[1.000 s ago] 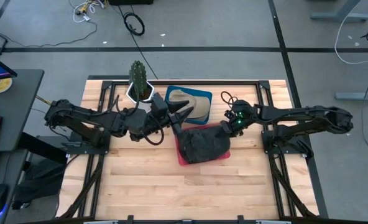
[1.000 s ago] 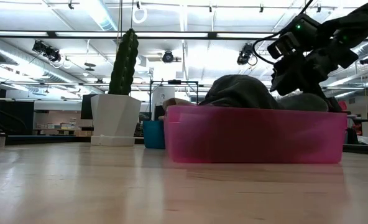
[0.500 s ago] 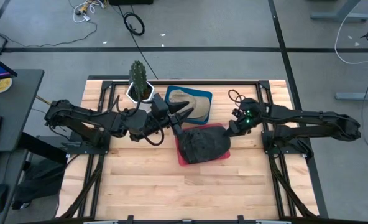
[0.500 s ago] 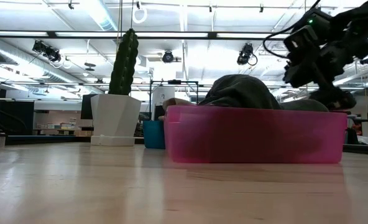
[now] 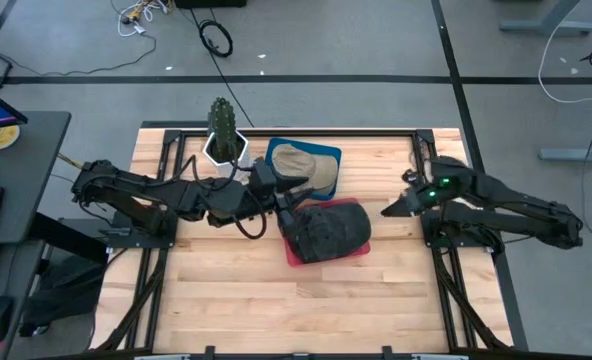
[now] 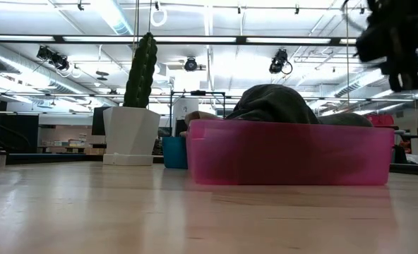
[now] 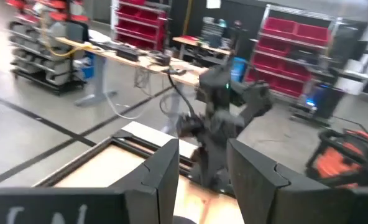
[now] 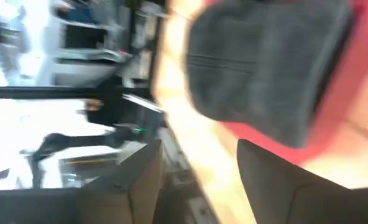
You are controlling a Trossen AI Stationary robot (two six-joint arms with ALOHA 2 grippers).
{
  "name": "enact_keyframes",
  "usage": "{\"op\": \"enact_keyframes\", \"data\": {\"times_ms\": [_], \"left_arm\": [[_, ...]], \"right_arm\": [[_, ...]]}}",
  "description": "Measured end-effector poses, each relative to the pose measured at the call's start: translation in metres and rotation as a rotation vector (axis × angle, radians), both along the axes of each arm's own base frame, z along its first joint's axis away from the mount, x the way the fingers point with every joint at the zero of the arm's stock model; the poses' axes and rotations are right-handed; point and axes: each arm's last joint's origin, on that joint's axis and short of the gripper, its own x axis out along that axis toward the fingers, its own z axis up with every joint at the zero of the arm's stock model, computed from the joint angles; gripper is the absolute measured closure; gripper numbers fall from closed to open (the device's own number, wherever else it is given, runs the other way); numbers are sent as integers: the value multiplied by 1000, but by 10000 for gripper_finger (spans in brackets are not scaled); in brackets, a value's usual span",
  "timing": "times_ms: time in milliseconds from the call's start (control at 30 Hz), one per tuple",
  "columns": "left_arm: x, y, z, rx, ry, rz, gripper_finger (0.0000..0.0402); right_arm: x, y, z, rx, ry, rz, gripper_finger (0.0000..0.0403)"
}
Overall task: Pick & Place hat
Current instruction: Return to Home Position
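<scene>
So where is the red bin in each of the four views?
High view: red bin near the picture's middle.
Low view: right of centre.
Left wrist view: not in it.
Right wrist view: close ahead, under the dark caps.
Shared landmark: the dark caps heaped inside it.

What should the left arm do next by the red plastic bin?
Probably draw the left gripper back toward its base: it hangs open and empty beside the red plastic bin, the dark fabric caps lie inside, and the right gripper sits clear.
</scene>
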Motion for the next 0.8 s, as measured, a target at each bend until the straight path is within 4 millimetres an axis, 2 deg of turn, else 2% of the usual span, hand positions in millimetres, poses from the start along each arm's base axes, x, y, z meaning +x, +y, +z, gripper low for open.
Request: {"op": "enact_keyframes", "data": {"times_ms": [100,233,300,400,467,567,800], "left_arm": [[1,1,0,-5,-3,-23,264],[1,2,0,-5,-4,-23,264],[1,3,0,-5,-4,-28,264],[2,7,0,-16,-8,-41,264],[4,11,0,-29,-12,-64,264],[5,17,0,-42,-14,-102,264],[7,27,0,-42,-14,-89,266]], "right_arm": [[-13,4,20,-32,-104,-33,216],[-33,9,54,-158,-207,-101,257],[-43,10,66,-233,-172,-140,284],[-55,11,73,-349,-25,-180,329],[-60,13,76,-391,55,-155,359],[-64,15,85,-440,72,-84,393],[-72,18,106,-589,8,-3,394]]}}
